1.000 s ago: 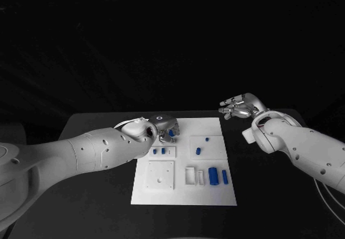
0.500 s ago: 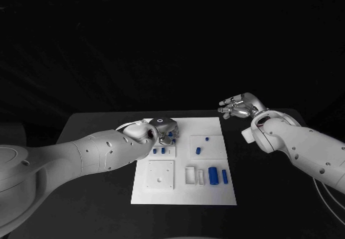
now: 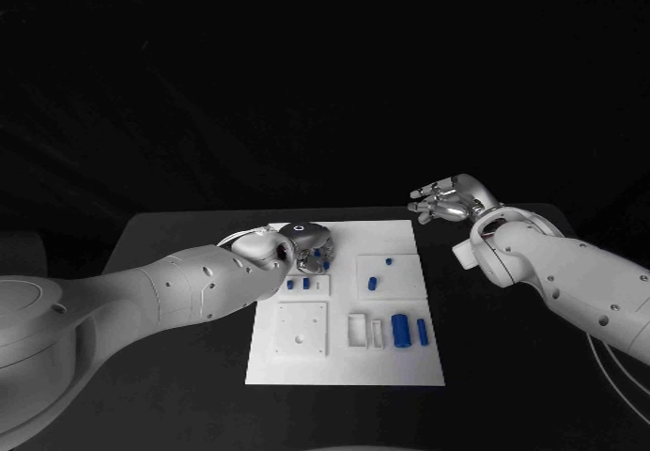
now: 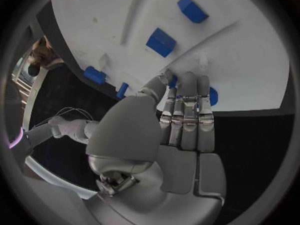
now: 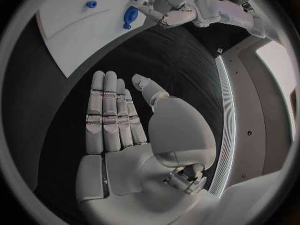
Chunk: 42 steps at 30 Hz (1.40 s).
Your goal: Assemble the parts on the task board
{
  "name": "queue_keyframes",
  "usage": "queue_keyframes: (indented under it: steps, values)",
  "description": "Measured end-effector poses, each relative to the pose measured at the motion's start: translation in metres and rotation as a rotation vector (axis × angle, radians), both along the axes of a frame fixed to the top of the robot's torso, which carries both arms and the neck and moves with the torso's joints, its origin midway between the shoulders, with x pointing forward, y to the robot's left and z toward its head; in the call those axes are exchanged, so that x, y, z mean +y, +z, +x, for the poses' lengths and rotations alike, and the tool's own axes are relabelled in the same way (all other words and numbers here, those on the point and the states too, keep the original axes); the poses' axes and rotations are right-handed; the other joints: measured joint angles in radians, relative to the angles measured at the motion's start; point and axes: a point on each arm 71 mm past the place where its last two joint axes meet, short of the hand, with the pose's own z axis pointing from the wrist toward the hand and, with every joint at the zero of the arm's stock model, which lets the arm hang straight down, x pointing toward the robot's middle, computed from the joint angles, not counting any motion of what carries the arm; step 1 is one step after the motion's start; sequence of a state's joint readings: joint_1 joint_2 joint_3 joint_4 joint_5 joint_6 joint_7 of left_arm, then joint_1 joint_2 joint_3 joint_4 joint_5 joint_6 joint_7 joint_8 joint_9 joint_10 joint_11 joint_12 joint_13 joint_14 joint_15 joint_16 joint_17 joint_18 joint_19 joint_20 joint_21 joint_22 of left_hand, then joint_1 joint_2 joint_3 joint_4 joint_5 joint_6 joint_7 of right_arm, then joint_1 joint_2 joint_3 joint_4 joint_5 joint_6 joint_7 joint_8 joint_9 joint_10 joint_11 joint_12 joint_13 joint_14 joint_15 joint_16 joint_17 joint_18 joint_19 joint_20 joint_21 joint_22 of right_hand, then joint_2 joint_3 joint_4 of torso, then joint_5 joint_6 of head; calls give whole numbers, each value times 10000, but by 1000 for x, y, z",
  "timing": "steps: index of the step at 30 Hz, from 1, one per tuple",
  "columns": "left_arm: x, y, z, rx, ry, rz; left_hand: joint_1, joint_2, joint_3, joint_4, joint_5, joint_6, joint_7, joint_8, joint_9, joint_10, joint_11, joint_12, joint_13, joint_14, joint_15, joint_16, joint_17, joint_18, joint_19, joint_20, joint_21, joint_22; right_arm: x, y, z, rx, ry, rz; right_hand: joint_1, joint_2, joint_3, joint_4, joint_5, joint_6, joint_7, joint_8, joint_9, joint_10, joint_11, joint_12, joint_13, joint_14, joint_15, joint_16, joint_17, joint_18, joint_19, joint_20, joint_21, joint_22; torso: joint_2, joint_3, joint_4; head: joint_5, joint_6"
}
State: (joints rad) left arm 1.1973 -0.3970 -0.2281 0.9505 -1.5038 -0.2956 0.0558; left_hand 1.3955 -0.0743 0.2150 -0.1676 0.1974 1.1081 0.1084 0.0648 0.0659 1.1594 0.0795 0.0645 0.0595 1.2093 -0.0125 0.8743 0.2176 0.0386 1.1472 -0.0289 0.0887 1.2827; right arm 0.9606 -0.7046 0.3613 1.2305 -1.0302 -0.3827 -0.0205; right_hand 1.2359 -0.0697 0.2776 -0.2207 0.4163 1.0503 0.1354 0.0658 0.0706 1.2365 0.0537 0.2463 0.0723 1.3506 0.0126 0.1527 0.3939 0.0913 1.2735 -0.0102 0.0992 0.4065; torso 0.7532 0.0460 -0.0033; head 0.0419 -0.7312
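The white task board [image 3: 346, 362] lies in the middle of the black table. My left hand [image 3: 309, 246] is down at its far left corner. There its straight fingers [image 4: 187, 110] and thumb rest by a round blue part [image 4: 212, 96], which also shows at that hand's fingertips as a blue part [image 5: 130, 17]. More blue parts lie on the board: two small ones [image 3: 298, 283] beside the hand, two in the far right field [image 3: 373, 280], and two long ones [image 3: 402, 330] at the near right. My right hand [image 3: 444, 199] hangs off the board's far right corner, its fingers [image 5: 109, 110] flat, holding nothing.
White recessed blocks [image 3: 303, 330] and slots [image 3: 358, 331] sit in the board's near half. Two blue blocks [image 4: 161, 42] and two short blue pegs [image 4: 95, 75] stand close to my left hand. Bare black table [image 3: 502, 338] runs along both sides of the board.
My left hand has shifted slightly toward the board's far left corner, staying low by the blue part. The right hand has barely moved.
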Motion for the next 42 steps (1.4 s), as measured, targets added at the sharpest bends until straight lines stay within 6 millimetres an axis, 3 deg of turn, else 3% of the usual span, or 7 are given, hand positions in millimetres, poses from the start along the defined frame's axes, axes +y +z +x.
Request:
queue_keyframes:
  steps: [19, 21, 23, 29, 34, 36, 42]
  values:
    - [-1, -3, 2, 143, 21, -175, -103, 188, 139, -17, 31, 182, -63, 0, 1, 505, -158, 0, -15, -57, -57, 765, 135, 0, 94, -158, -46, 253, 3, 0, 0, 24, 70, 29, 0, 0, 0, 0, 0, 1, -1, 0, 2, 0, 0, -33, 2, 19, 17, -38, -21, 0, -16, 15, 187, -324, -9, -1, 5, -14, -54]
    - [-1, -4, 3, 154, 38, -181, -66, 321, 161, 4, 31, 403, -54, 0, 4, 728, -192, -3, -24, -13, -100, 831, 138, 0, 203, -153, -37, 252, 3, 0, 0, 27, 76, 30, 0, 0, 0, 0, -1, 1, -1, 0, 2, 0, 0, -33, 2, 19, 17, -38, -21, 0, -16, 15, 187, -324, -12, 3, 6, -11, -58]
    - [0, -4, 3, 164, 56, -176, -6, 408, 161, 4, 31, 608, -69, 0, 7, 939, -230, -10, -20, 91, -169, 906, 152, 154, 271, -192, 46, 252, 3, 0, 0, 29, 80, 30, 0, 0, 0, 0, -1, 1, -1, 0, 2, 0, 0, -33, 2, 19, 17, -38, -21, 0, -16, 15, 187, -324, -12, 6, 6, -7, -60]
    - [1, -5, 3, 173, 115, -151, 180, 645, -69, -5, 26, 1302, -195, -78, 32, 1673, -467, -59, -19, 748, -349, 1446, 423, 155, 735, -372, 625, 248, 3, 0, 0, 38, 90, 30, 0, 0, 0, 0, -1, 1, -1, 0, 3, 0, -1, -33, 3, 19, 17, -38, -20, -2, -16, 15, 187, -364, -15, 6, 7, -5, -68]
    - [2, -4, 4, 145, 157, -153, 336, 799, 150, -245, -725, 1409, -227, -44, 40, 1844, -528, -118, -19, 932, -427, 1630, 610, 181, 790, -428, 1239, 252, 3, 0, 0, 47, 93, 26, 0, 0, 0, 0, -1, 1, -1, 0, 3, 0, -1, -33, 3, 19, 17, -38, -19, -1, -16, 15, 187, -364, -15, 5, 6, -4, -69]
    - [2, -4, 4, 135, 174, -153, 336, 798, 427, -276, -767, 1503, -253, -38, 41, 1861, -518, -116, -19, 953, -409, 1645, 655, 309, 694, -446, 1518, 250, 3, 0, 0, 49, 94, 26, 0, 0, 1, 0, -1, 1, -2, 0, 3, 0, -1, -33, 3, 19, 17, -38, -19, 0, -16, 15, 187, -364, -15, 6, 7, -4, -69]
    - [4, -4, 3, 96, 185, -205, 289, 723, 763, -245, -785, 1644, -296, -38, 74, 1938, -480, -83, -19, 1060, -446, 1714, 756, 311, 677, -462, 1858, 249, 3, 0, 0, 55, 100, 25, 0, 0, 1, 0, -1, 2, -2, 0, 3, 0, -1, -33, 4, 19, 16, -38, -31, 0, -16, 15, 245, -411, -14, 9, 5, 1, -64]
